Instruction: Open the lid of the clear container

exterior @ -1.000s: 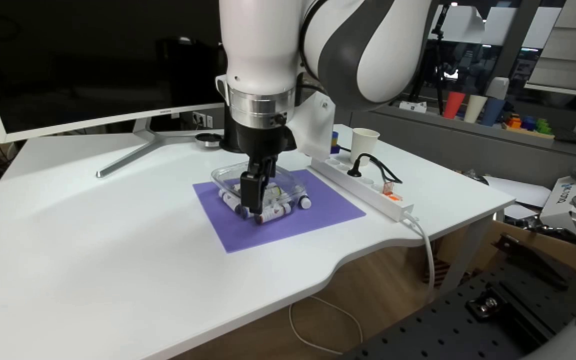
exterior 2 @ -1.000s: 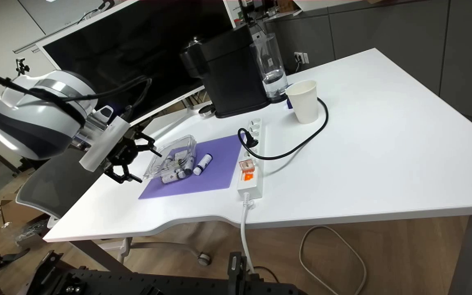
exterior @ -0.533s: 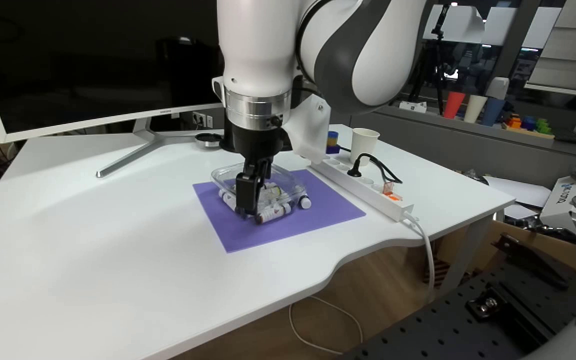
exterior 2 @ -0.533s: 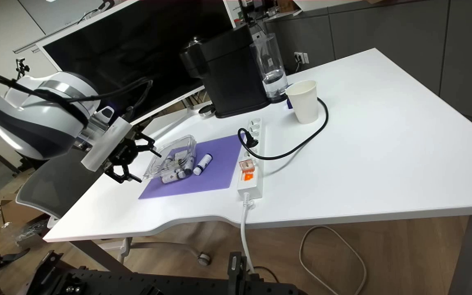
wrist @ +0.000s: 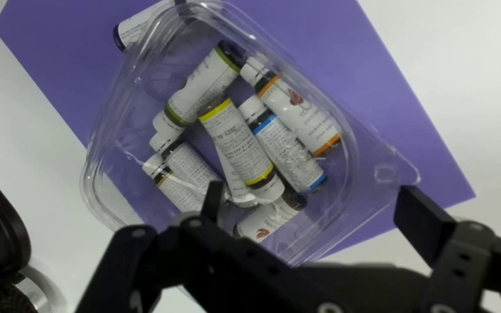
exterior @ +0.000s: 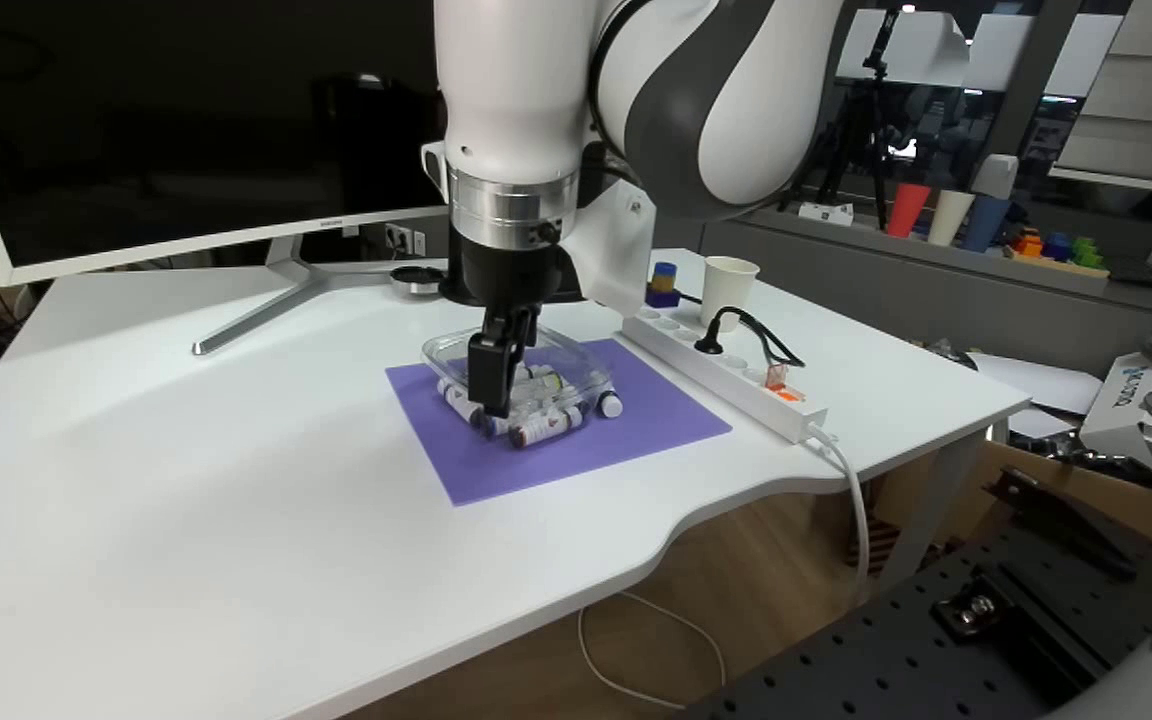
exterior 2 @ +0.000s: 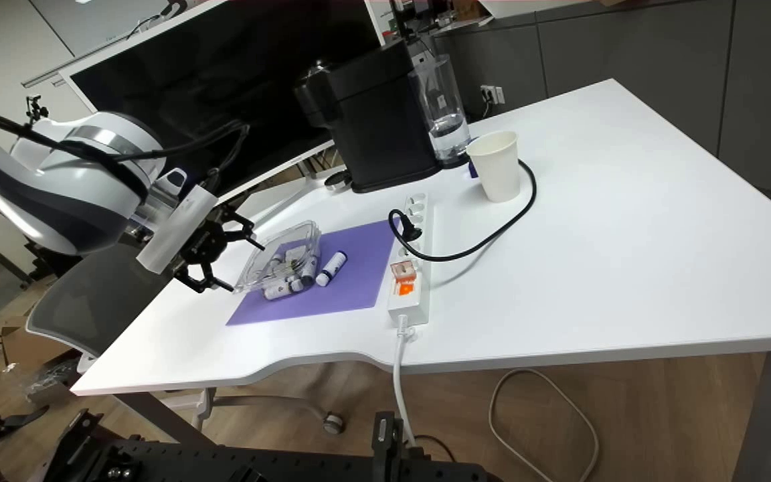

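The clear container is a low transparent box on a purple mat. It also shows in an exterior view and fills much of the wrist view. White-labelled small bottles show through it. The lid is transparent, and I cannot clearly tell it from the walls. A thin corner flap sticks out at the right. My gripper is open and empty above this corner. One fingertip overlaps the bottles; the other lies just below the flap's tip. It shows in both exterior views.
A loose bottle lies beside the container. A white power strip with a black plug stands past the mat. A paper cup, a black machine and a large monitor stand farther back.
In an exterior view my gripper has shifted slightly left, and in the last half second a little up. It has stayed open. The container and bottles have not moved.
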You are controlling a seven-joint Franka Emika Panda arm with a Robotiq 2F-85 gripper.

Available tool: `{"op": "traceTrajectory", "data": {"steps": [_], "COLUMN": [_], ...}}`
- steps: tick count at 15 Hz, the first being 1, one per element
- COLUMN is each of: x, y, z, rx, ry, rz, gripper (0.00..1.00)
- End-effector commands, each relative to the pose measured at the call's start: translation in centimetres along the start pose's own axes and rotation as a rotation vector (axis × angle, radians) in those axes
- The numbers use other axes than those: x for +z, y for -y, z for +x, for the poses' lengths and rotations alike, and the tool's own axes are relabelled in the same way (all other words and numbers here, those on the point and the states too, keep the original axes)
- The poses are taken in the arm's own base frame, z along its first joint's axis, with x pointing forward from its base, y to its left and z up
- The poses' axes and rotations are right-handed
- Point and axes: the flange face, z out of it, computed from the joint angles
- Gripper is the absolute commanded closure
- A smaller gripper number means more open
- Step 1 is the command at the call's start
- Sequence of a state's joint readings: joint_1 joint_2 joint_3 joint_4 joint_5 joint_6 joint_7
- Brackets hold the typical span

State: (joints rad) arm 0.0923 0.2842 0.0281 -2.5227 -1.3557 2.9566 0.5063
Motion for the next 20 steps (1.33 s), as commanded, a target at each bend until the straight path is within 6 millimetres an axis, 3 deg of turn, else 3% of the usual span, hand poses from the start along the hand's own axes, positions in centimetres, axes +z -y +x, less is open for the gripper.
{"op": "traceTrajectory", "data": {"steps": [1,10,20], "x": [-0.1,-0.6,-1.5], "y": [-0.9,-1.7,-4.9], "z": [0.0,-0.5,-2.3], "rx": [0.020,0.036,0.102], "ry": [-0.008,-0.011,0.000], "rz": [-0.016,-0.036,-0.090], "gripper": [0.00,0.00,0.00]}}
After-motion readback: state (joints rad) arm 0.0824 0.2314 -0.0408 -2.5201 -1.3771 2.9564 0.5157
